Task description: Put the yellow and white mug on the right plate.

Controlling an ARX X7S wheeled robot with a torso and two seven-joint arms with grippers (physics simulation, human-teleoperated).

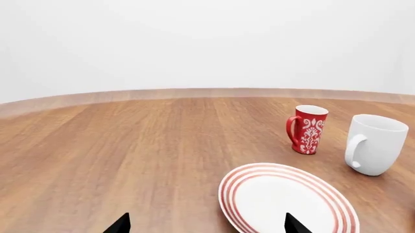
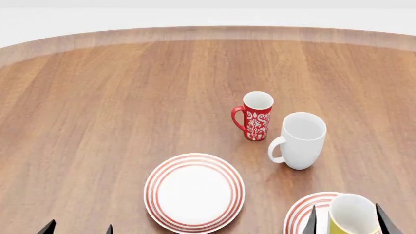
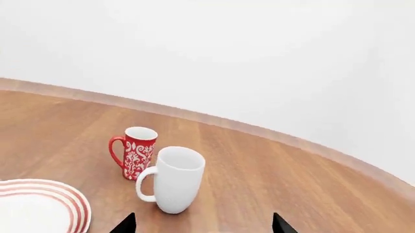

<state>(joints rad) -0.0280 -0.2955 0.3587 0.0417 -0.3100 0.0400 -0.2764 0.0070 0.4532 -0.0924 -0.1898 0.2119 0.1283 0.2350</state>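
The yellow and white mug (image 2: pixel 351 215) is at the bottom right of the head view, between the two fingers of my right gripper (image 2: pixel 346 222), which is open. The mug is over the right plate (image 2: pixel 303 212), white with red rings and partly cut off by the frame edge. I cannot tell whether the mug touches the plate. In the right wrist view only the gripper's (image 3: pixel 202 224) fingertips show and the mug is hidden. My left gripper (image 2: pixel 79 228) is open and empty at the bottom left, and in the left wrist view (image 1: pixel 206 224) it is by the left plate's edge.
The left plate (image 2: pixel 194 192) (image 1: pixel 285 201) lies at the front centre. A slim red patterned mug (image 2: pixel 255 116) (image 3: pixel 135 152) and a taller white mug (image 2: pixel 299 140) (image 3: pixel 174 179) stand behind the plates. The round wooden table (image 2: pixel 117 107) stretches far back and left.
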